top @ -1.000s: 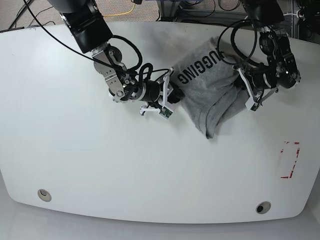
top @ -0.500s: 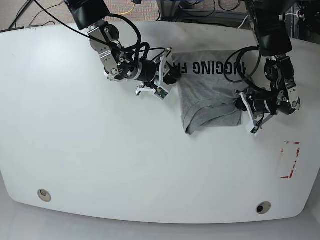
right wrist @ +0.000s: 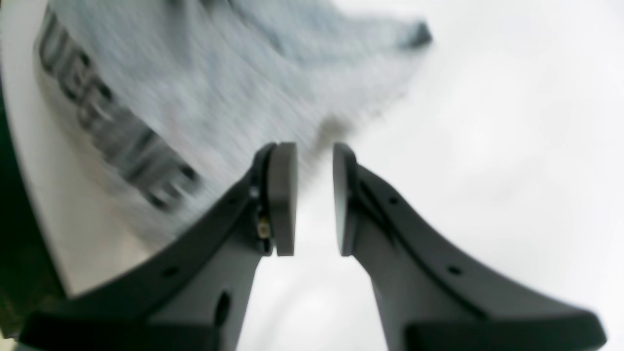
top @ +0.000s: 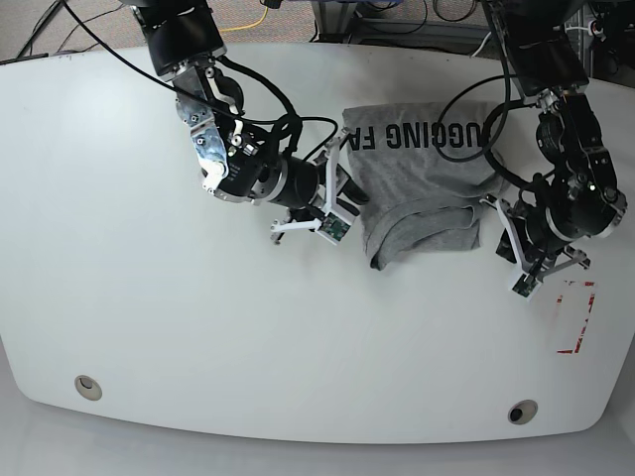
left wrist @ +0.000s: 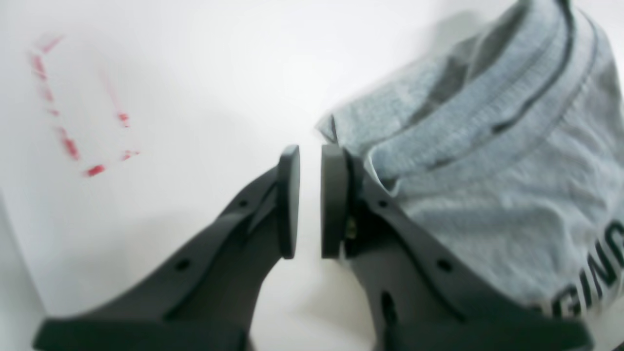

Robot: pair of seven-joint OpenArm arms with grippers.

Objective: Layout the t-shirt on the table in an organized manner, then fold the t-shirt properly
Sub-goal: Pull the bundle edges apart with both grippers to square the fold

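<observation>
Two arms reach over the white bench (top: pixel 149 297), which fills nearly the whole base view. On its far half, right of centre, lies the grey t-shirt (top: pixel 417 169), bunched rather than spread: the upper band with black block lettering lies flat, while the lower part is doubled over in loose folds with one corner hanging toward the near side. The left tool (top: pixel 531 266) sits just beside the shirt's right edge; its wrist view shows the two dark pads close together with a thin gap of bare bench between them, and the cloth lies against the outside of one pad, not gripped. The right tool (top: pixel 332 203) is just beside the shirt's left edge, pads slightly apart and holding nothing. A red tape rectangle (top: pixel 575 317) marks the bench's right edge, and two small round holes (top: pixel 87 386) sit near the front.
</observation>
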